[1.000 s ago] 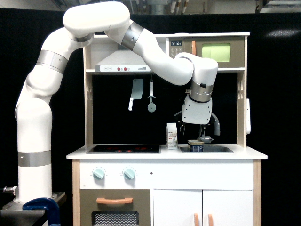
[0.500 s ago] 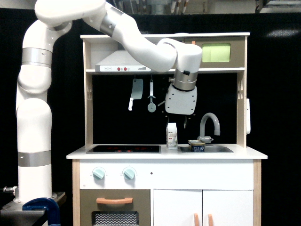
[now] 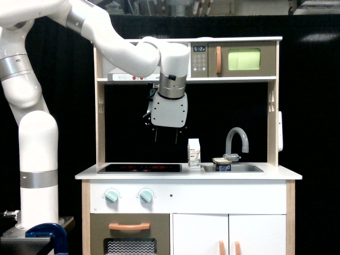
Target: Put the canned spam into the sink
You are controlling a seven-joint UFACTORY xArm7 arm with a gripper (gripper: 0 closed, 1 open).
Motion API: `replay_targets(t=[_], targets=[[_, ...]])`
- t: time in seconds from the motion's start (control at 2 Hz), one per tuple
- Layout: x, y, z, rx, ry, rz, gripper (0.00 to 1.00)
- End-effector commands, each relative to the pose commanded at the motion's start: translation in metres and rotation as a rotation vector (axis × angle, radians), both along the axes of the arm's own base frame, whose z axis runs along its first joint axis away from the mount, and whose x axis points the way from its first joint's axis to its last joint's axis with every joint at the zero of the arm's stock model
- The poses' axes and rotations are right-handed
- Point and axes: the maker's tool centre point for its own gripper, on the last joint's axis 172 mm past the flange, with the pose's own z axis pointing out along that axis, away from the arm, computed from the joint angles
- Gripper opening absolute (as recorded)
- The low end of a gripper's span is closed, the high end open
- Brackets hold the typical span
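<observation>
The canned spam (image 3: 221,164) is seen resting in the sink (image 3: 249,168), just beside the base of the faucet (image 3: 237,139). The gripper (image 3: 166,139) hangs well apart from the sink, above the stovetop (image 3: 139,168), with nothing held; its jaws are judged fully open. The placing step is judged complete, so only a clear retreat is called for.

Glossy white rounded arm (image 3: 37,138), silver joint bands
</observation>
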Motion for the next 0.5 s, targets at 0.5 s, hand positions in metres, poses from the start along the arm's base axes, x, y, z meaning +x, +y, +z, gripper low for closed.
replay_targets(t=[0.5], targets=[[-0.018,0.007,0.017,0.0,0.0,0.0,1.0]])
